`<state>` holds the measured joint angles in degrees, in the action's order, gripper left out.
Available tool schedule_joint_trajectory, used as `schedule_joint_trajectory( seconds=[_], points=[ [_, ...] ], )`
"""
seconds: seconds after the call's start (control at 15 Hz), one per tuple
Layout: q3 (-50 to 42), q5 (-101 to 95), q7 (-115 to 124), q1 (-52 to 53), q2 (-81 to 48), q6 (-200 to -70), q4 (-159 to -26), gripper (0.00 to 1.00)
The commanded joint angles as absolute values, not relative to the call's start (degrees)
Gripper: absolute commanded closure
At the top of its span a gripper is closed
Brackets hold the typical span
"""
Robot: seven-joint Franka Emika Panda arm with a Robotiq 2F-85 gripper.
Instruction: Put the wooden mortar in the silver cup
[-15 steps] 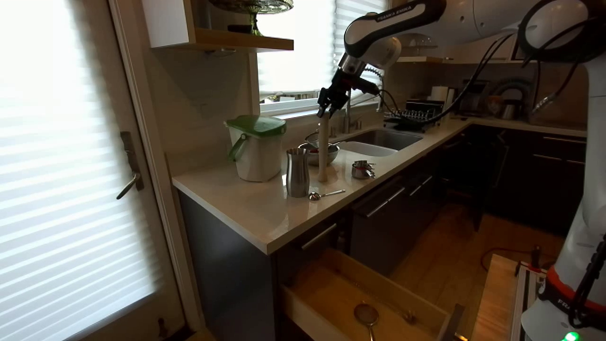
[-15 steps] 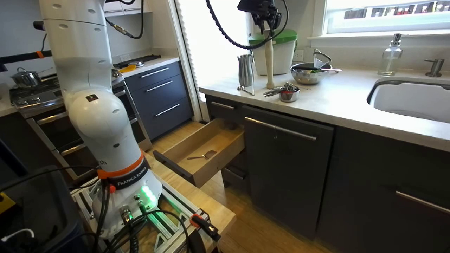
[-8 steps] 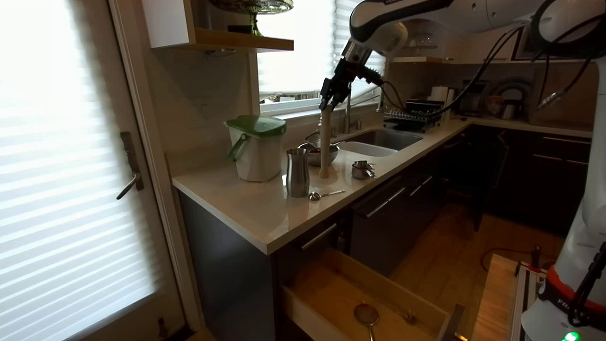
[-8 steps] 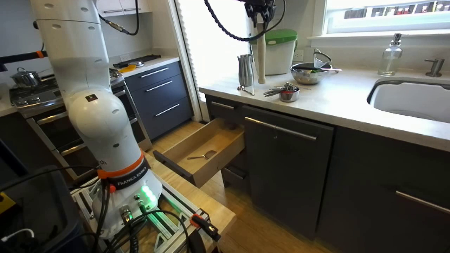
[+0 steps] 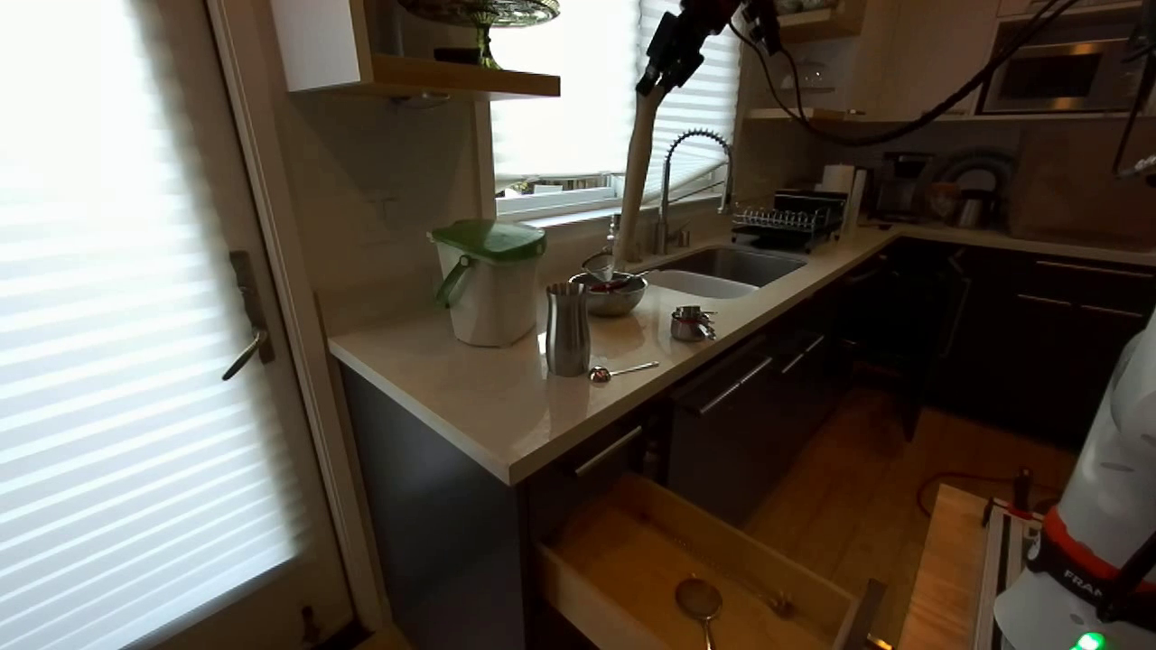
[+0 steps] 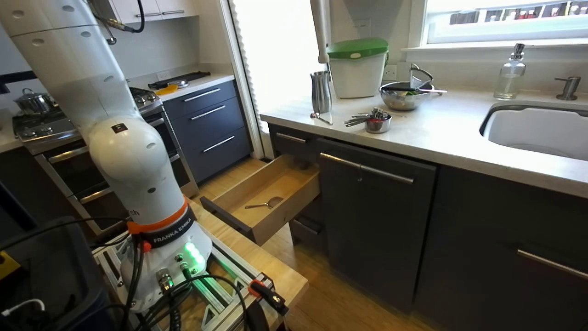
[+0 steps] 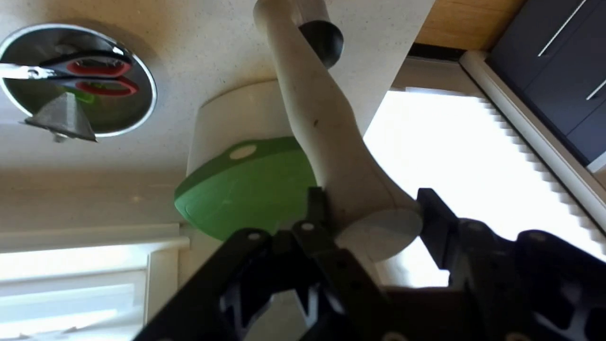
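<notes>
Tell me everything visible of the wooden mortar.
The wooden mortar is long, smooth and pale tan, with small dark marks, a flared, flat-faced end between the fingers and a knobbed lower end. It hangs slightly tilted, clear of the counter and apart from the silver cup. Only the fingers appear to touch it.

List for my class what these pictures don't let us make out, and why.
Silver cup: inside, dark and partly behind the wooden mortar in the wrist view.
Container: contents, under its green lid in all views.
Green thing: identity, mostly covered by the scissors, wrist view.
Robot arm: upper links, cut off by picture edges in both exterior views.
</notes>
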<state>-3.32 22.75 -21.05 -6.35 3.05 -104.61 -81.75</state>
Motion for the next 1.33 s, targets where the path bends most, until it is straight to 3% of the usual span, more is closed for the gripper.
schedule_joint_trajectory(
  seconds=[0.0, 0.07, 0.13, 0.67, 1.27],
  points=[
    [-3.0, 22.7, -21.1, -6.1, 3.5, -104.4, -81.2, 0.49],
    [-2.8, 22.7, -21.1, -5.9, 3.6, -104.4, -80.9, 0.49],
    [-2.7, 22.7, -21.2, -5.8, 3.6, -104.4, -80.9, 0.74],
    [1.4, 25.2, -20.9, -2.2, -4.2, -116.7, -80.6, 0.74],
    [1.2, 24.3, -20.1, -2.4, -4.3, -115.9, -80.7, 0.74]
  ],
)
